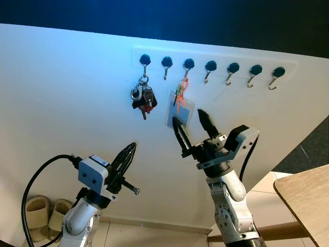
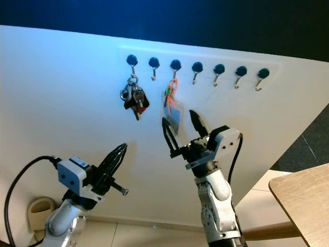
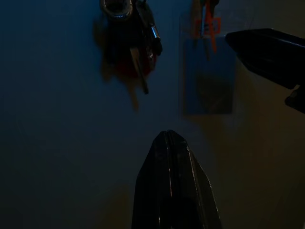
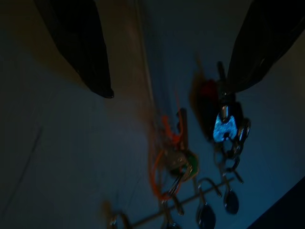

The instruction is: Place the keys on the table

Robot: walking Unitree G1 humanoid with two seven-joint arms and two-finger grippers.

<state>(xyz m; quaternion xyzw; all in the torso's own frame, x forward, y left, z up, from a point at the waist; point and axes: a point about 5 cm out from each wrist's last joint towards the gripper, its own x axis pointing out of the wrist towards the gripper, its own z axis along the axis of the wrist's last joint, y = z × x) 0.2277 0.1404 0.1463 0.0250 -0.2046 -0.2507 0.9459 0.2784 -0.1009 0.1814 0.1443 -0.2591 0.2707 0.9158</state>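
Left eye view faces a white wall (image 1: 61, 92) carrying a row of seven dark-capped hooks (image 1: 211, 69). The keys (image 1: 143, 98), a bunch on a metal ring with a dark fob, hang from the leftmost hook. Two hooks along, an orange loop with a green bit holds a clear card sleeve (image 1: 180, 109) flat against the wall.

The right gripper (image 1: 194, 126) is raised toward the wall, its jaws spread wide, the tips just below and in front of the card sleeve; the keys hang to the left of it, near but apart. In the right wrist view, dim and bluish, the two black fingers (image 4: 81, 47) frame the orange loop and the key bunch beyond.

The left gripper (image 1: 125, 156) sits lower, below the keys and well apart from them, its jaws pressed together into one point aimed up at the wall. A black cable (image 1: 38, 177) loops from its wrist.

At lower left, a pair of beige slippers (image 1: 43, 213) rests on the tiled floor by the wall. At the right edge, a corner of the wooden table (image 1: 308, 198) shows.
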